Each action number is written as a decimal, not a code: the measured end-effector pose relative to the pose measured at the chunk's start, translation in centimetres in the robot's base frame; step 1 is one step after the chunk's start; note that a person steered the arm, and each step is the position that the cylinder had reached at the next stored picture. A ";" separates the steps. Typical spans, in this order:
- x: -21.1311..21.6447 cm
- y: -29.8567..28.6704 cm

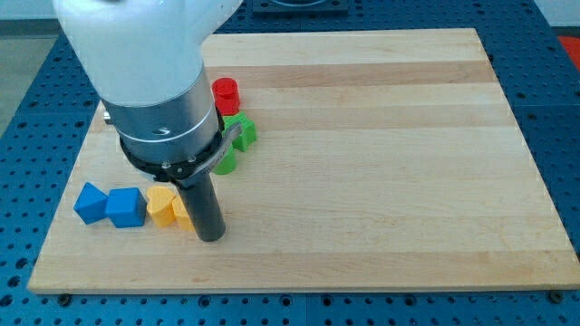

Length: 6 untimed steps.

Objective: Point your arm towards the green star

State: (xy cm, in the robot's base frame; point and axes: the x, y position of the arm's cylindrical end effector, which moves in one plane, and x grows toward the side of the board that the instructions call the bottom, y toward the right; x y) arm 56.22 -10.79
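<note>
My tip (210, 237) rests on the wooden board (381, 154) near its lower left part, at the bottom of a straight dark rod (204, 206) that hangs from the arm's grey and white body (159, 81). There are no fingers on this arm to open or close; the rod simply ends at the tip. Touching the rod on the view's left are two yellow blocks (166, 206), their shapes hard to make out, one partly hidden behind the rod. Further left of the tip sit a blue cube (125, 207) and, beside it, a blue block (90, 203) with an angled outline. The green star (241, 132) lies above the tip and slightly to the view's right, near the arm's body and partly covered by it. A second green block (226, 162) sits between the star and the tip, its shape unclear. Above the star, further from the tip, stands a red cylinder (226, 95). The board lies on a blue perforated table (553, 54).
</note>
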 end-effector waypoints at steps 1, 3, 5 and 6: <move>-2.2 2.2; -7.0 5.1; -10.1 5.1; -11.4 5.4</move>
